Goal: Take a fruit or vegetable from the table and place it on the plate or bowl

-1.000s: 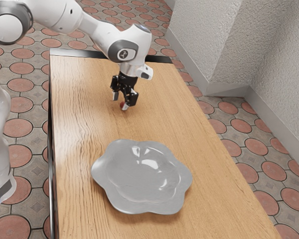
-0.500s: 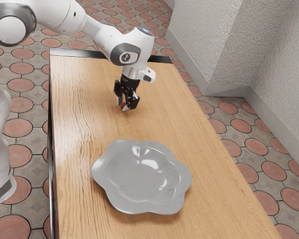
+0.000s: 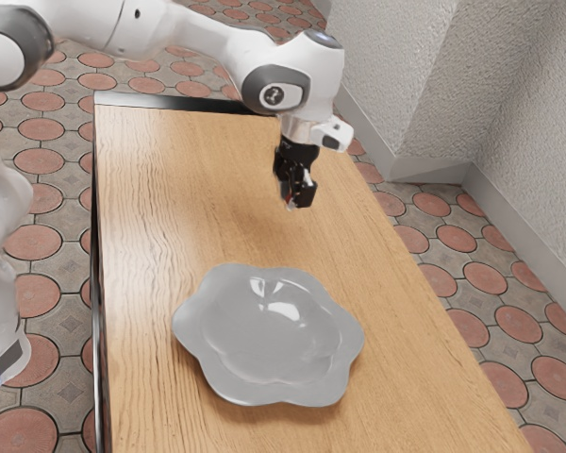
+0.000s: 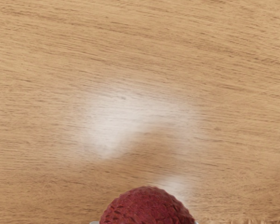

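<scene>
Fruit [image 4: 147, 205] in gripper [image 3: 299, 196] (red, bumpy), above table [image 3: 170, 217]

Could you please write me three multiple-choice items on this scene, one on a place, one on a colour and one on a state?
1. Relative to the plate, where does the gripper hang?
A. over the plate's middle
B. over bare table, off the plate
C. over the floor

2. What colour is the plate?
A. blue
B. grey
C. yellow

3. How are the fingers?
A. spread wide, holding nothing
B. pressed flat on the plate
C. shut on the red fruit

Answers: 1 B, the wrist view has wood under the hand. 2 B, its scalloped surface is grey. 3 C, the fruit sits right under the hand, clear of the wood.
</scene>
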